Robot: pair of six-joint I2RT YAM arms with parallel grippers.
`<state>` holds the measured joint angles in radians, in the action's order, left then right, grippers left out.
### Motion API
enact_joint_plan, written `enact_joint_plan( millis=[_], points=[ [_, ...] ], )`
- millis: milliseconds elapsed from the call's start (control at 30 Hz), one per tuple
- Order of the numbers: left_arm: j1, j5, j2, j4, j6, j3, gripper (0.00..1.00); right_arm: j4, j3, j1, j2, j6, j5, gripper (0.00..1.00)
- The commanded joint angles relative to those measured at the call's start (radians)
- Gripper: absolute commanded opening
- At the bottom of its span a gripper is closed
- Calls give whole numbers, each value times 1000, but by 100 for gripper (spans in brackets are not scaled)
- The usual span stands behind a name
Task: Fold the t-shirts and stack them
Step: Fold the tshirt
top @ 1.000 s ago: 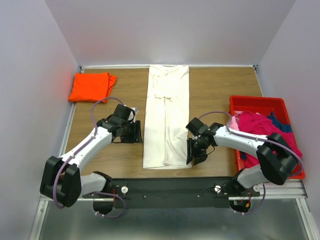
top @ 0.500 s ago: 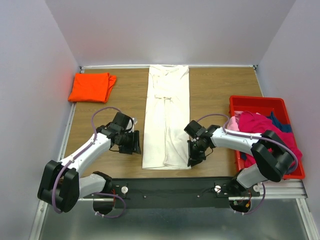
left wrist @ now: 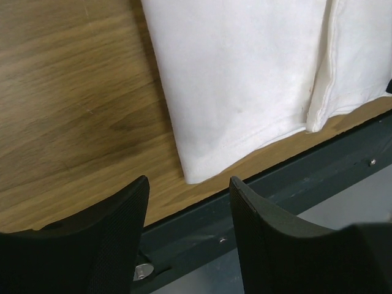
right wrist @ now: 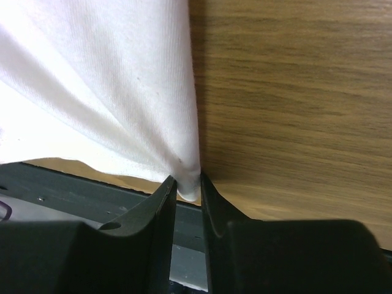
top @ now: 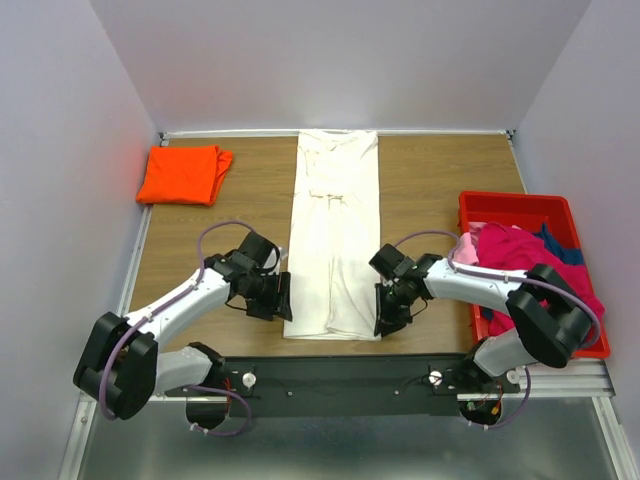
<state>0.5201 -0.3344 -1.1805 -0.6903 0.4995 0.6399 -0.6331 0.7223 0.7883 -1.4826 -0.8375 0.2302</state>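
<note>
My right fingers (right wrist: 153,226) pinch the near right corner of the cream-white t-shirt (top: 335,230). My left fingers (left wrist: 116,233) stand apart, empty, just beside its near left corner. It stretches away across the worktop (top: 430,180); the orange t-shirt (top: 183,173) lies far left.

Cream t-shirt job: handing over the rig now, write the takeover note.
Right gripper: shut on the cream t-shirt, near right corner.
Left gripper: open, empty, beside the near left corner.
Cream t-shirt: long strip mid-table; orange t-shirt folded, far left; magenta t-shirt and others in red bin.
Done: orange folded, cream's sides folded in.
To do: grip other corner, fold cream end to end, stack, then the bin's shirts.
</note>
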Motion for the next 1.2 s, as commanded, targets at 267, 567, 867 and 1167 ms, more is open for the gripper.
enact_joint_plan(
  millis=[267,567,867,1167],
  points=[
    [87,1,-82,-5,33,-8,63,-30,-43,11,38,-11,-43,31],
    [97,12,-107,51,62,-37,62,-31,-50,11,44,-15,-46,37],
    [101,26,-122,98,70,-83,57,-30,-47,11,28,-8,-35,41],
    [112,6,-139,143,74,-106,45,-30,-38,12,19,-3,-25,35]
  ],
)
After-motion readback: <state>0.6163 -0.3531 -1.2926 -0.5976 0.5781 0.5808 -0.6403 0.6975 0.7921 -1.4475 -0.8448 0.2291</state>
